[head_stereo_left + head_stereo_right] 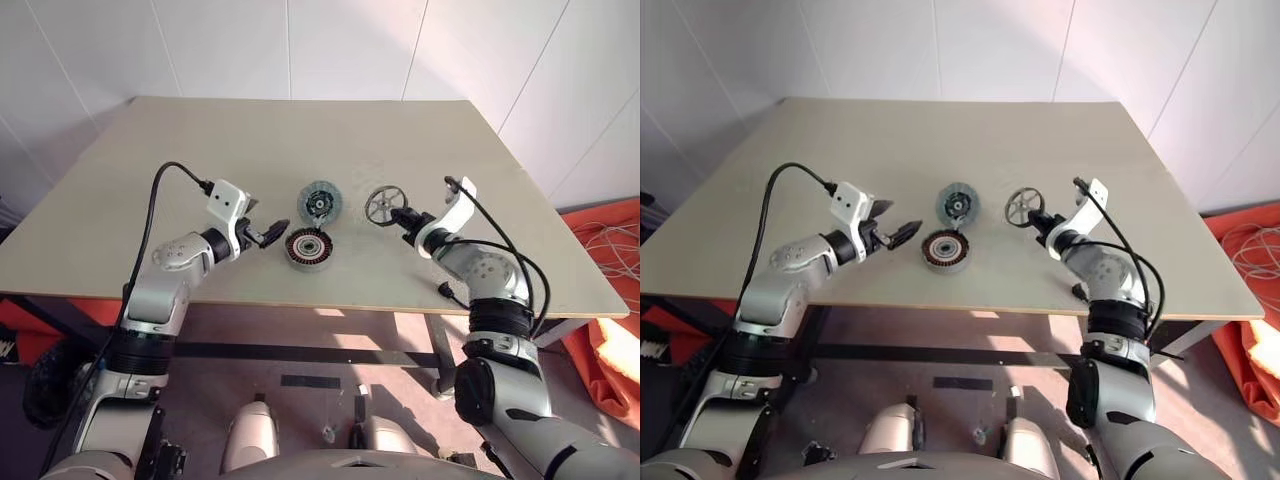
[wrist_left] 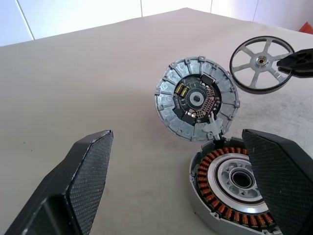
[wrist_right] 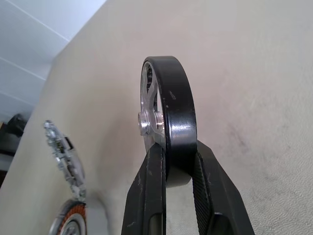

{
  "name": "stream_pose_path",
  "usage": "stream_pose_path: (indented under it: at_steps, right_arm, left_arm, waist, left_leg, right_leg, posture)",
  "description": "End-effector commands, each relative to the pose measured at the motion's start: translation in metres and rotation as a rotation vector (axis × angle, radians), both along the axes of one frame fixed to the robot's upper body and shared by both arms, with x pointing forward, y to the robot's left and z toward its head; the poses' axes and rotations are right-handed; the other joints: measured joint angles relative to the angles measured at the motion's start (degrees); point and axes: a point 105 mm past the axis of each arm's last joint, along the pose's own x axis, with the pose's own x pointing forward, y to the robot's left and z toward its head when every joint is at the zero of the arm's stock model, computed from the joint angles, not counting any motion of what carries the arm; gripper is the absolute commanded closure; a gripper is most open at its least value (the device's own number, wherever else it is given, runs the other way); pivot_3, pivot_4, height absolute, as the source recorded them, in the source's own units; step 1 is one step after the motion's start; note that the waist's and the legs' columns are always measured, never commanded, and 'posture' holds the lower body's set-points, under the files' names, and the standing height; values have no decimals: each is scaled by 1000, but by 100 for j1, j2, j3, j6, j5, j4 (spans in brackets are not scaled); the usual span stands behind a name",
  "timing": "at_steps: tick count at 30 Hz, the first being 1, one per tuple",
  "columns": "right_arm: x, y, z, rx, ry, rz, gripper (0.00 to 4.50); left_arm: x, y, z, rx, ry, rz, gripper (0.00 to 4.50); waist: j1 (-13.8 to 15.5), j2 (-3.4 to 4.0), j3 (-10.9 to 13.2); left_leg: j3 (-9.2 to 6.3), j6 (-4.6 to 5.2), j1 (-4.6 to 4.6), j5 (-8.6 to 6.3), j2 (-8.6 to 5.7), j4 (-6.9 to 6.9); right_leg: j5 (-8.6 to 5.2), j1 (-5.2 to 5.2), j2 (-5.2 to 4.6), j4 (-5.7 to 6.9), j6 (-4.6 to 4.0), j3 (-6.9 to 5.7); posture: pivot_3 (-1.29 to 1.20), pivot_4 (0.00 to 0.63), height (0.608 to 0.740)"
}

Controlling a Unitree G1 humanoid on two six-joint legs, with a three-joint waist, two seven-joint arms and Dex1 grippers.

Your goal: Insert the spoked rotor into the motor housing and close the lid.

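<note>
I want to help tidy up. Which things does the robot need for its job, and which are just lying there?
Needed:
- the wheel with spokes, pinched in the right hand
- the round motor case
- the grey lid, standing open
- the left hand, open beside the case

Just there:
- the table

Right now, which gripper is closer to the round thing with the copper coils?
The left. The left gripper is open right beside the housing, with one finger partly in front of it in its wrist view. The right gripper is farther off, holding the rotor.
</note>
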Motion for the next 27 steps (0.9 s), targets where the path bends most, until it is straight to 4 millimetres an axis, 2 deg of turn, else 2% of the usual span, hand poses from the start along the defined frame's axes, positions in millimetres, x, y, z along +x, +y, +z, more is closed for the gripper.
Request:
stream_pose_path:
  at_steps: [1, 4, 6, 10, 17, 23, 27]
  right_arm:
    - [-20, 25, 47, 99, -114, 229, 3747]
    - [-39, 43, 66, 120, -137, 381, 3747]
    - [-48, 55, 67, 131, -114, 447, 3747]
    - [-58, 80, 52, 184, -9, 530, 3747]
    - [-54, 120, 20, 240, 195, 536, 3747]
    - [-49, 129, 4, 199, 280, 503, 3747]
    - [-43, 121, -5, 170, 307, 455, 3747]
  left_arm:
    - [-2, 0, 19, -31, -84, -11, 0]
    - [-2, -1, 19, -41, -86, -15, 0]
    - [-3, 0, 19, -46, -85, -14, 0]
    - [-2, 3, 20, -57, -95, -5, 0]
    - [-6, 22, 24, -77, -100, 0, 0]
    - [-7, 44, 22, -54, -98, 58, 0]
    - [-9, 48, 19, -45, -95, 70, 0]
  waist:
    - [-11, 0, 0]
    - [-9, 0, 0]
    - [4, 0, 0]
    - [3, 0, 0]
    - [2, 1, 0]
    - [18, 1, 0]
    - [29, 0, 0]
  left_leg:
    - [0, 0, 0, 0, 0, -1]
    - [0, 0, 3, 0, 1, -3]
    - [0, 0, 5, 0, 0, -3]
    - [0, -4, 11, 3, 0, -2]
    - [-1, -25, 3, 15, -1, -14]
    - [-1, -30, -14, 18, -2, -17]
    - [-2, -33, -13, 19, -2, -17]
  right_leg:
    - [0, -1, 0, 0, 0, 0]
    - [0, 0, 1, -1, 0, 1]
    - [0, 1, 1, -1, 0, 0]
    - [-1, 5, 0, 0, 2, 1]
    - [-7, -10, 0, 3, 12, 1]
    - [-7, -23, -1, 3, 13, 0]
    - [-23, -22, -1, 4, 42, 0]
  posture:
    - [0, 0, 740]
    - [0, 0, 740]
    - [0, 0, 740]
    - [0, 0, 740]
    - [0, 0, 740]
    - [0, 0, 740]
    - [0, 0, 740]
